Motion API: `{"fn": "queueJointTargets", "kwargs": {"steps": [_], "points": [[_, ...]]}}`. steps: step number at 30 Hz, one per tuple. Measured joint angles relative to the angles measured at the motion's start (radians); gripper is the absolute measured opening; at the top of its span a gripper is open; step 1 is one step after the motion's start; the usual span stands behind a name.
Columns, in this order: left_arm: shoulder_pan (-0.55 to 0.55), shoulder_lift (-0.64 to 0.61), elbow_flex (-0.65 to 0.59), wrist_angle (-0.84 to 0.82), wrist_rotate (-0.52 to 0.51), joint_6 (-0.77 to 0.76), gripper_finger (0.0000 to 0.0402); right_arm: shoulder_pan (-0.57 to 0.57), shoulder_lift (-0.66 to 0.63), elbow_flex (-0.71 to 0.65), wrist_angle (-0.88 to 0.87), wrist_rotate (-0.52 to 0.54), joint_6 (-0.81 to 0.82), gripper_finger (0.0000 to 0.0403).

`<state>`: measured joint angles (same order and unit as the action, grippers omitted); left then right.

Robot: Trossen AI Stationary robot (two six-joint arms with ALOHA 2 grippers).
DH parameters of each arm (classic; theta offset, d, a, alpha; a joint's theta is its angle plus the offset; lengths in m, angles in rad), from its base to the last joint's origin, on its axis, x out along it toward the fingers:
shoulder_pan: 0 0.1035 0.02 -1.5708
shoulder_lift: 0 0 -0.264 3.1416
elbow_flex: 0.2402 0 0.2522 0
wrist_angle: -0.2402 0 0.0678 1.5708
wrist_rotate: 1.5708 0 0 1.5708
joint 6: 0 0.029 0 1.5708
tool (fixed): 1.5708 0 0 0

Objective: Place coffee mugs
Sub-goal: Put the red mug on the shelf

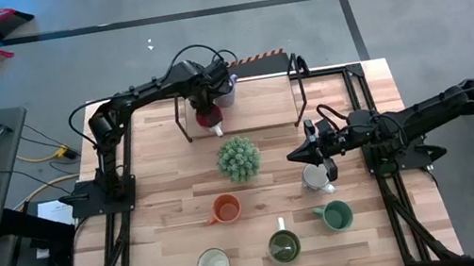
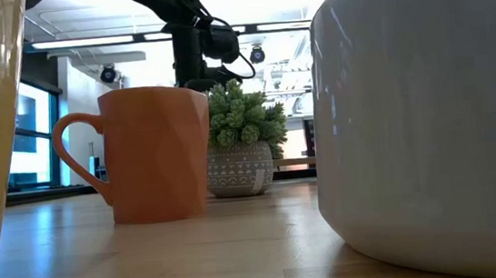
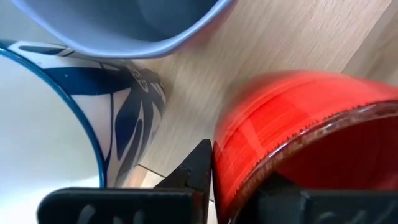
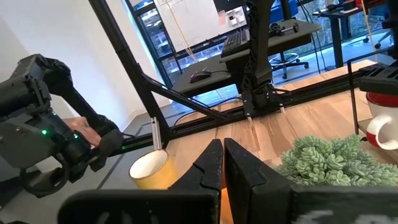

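While the wooden table [image 1: 188, 246] carries the whole spread, one thing standing on it is the spiky green plant [image 1: 238, 158] in its patterned pot, at the middle.

5 mugs stand in the near half. An orange mug [image 1: 226, 209] with faceted sides sits just in front of the plant, handle out to the left. A dark green mug [image 1: 284, 246] and a paler green mug [image 1: 336, 216] sit to the right of it, and a cream mug [image 1: 213, 265] sits at the near edge. A white mug [image 1: 316, 177] stands just under the right arm's wrist. At the far edge, a glossy red mug [image 3: 298, 130] stands on the wood with a pale blue mug [image 3: 134, 25] and a white mug with blue leaf print [image 3: 74, 118] just beside it.

Left gripper [image 1: 208, 111] is at the red mug: 1 finger is inside the rim, the other outside against the wall, jaws nearly closed on it.

Right gripper [image 4: 222, 163] hovers to the right of the plant, its 2 fingers pressed together and holding nothing.
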<state>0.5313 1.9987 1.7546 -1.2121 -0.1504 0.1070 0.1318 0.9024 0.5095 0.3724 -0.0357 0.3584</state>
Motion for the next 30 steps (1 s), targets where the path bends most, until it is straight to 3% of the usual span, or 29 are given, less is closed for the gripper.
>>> {"fn": "queueJointTargets", "kwargs": {"steps": [12,30], "points": [[0.004,0.0,0.0,0.003,0.01,-0.017,0.0053,0.0,0.0,0.0,0.006,-0.003,0.0,0.0],[0.004,-0.01,0.0,0.001,0.006,-0.027,0.0122,0.0,0.0,0.0,0.006,-0.003,-0.004,0.0]]}}
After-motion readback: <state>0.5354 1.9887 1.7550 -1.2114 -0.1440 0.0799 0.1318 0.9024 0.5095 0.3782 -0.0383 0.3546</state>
